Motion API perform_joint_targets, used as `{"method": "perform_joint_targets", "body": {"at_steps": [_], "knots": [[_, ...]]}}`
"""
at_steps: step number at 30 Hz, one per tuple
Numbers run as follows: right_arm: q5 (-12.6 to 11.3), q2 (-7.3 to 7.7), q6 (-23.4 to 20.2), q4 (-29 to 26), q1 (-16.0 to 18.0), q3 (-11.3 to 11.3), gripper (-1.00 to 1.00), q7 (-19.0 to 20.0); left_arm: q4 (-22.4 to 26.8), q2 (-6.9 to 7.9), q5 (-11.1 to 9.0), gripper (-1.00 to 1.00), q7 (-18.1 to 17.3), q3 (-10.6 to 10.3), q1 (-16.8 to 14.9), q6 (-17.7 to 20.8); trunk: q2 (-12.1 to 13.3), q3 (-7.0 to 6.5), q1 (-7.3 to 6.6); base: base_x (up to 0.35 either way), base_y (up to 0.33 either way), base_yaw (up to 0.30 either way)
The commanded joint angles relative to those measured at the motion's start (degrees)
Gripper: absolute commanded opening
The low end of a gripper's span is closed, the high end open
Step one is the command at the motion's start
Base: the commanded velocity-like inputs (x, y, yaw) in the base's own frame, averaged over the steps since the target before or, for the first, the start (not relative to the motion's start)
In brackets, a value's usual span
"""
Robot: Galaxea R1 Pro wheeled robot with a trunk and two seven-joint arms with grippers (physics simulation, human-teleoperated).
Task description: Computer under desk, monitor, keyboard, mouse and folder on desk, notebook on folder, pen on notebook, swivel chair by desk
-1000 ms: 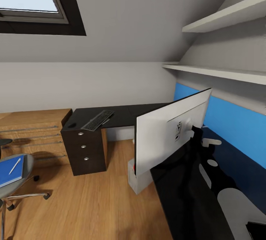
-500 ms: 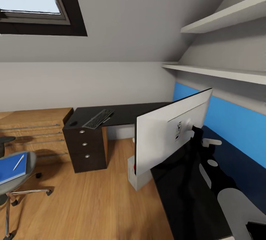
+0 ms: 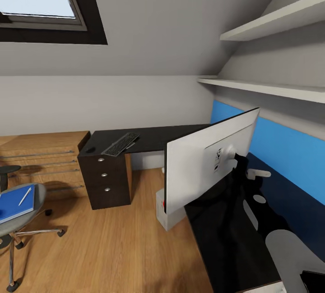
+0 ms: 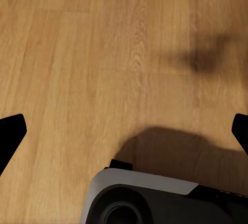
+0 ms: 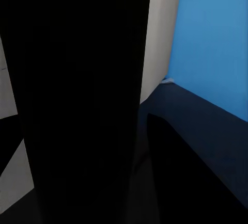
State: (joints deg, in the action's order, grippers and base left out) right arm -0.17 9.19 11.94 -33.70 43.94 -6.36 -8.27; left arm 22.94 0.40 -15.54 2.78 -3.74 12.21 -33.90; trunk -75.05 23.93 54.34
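**Monitor being carried to the desk, chair items waiting**

At the far left of the head view we see the swivel chair (image 3: 18, 214) on the wooden floor (image 3: 113, 248), with the blue folder (image 3: 13, 205) on its seat and the pen (image 3: 25, 196) lying on the folder. We cannot make out the notebook there.

Further right stands the black desk (image 3: 149, 137) with its three-knob drawer unit (image 3: 106, 178). The keyboard (image 3: 120, 144) lies on the surface above the drawers, slightly overhanging the front edge, and a small dark oval near the corner may be the mouse (image 3: 90, 150).

Then comes the monitor (image 3: 205, 162), its white back towards us, tilted; its lower edge looks to be off the surface, in front of the computer (image 3: 166, 214) on the floor under the desk. The right arm reaches to its stand, so we judge that the monitor step is in hand.

The left gripper (image 4: 124, 131) has its jaws wide apart over bare floor. For the right jaws, the dark close view does not let us tell their state.

Next, we think, the monitor must be set upright on the surface, well clear of the edge, before the folder is fetched.
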Motion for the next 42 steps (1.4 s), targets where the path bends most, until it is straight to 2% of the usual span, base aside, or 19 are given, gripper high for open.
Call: {"method": "perform_joint_targets", "body": {"at_steps": [1,7,8,42], "knots": [[-0.44,-0.03,0.18,0.56,0.00,0.12,-1.00,0.01,0.08,0.04,-0.37,1.00,0.29,-0.40,0.01,-0.11,-0.02,0.06,0.01,0.000,0.000,0.000],[-0.52,-0.05,0.13,0.56,0.00,0.12,-1.00,-0.12,0.08,0.04,-0.37,1.00,0.29,-0.39,0.01,-0.11,-0.02,0.06,0.01,0.000,0.000,0.000],[-0.52,-0.05,0.12,0.56,0.00,0.09,1.00,-0.15,0.08,0.04,-0.37,1.00,0.29,-0.39,0.01,-0.11,-0.02,0.06,0.01,0.000,0.000,0.000],[-0.52,0.04,0.37,0.48,-0.08,0.03,1.00,-0.08,0.08,0.04,-0.37,1.00,0.29,-0.48,0.01,-0.18,-0.02,0.06,0.01,-0.021,0.000,0.000]]}}
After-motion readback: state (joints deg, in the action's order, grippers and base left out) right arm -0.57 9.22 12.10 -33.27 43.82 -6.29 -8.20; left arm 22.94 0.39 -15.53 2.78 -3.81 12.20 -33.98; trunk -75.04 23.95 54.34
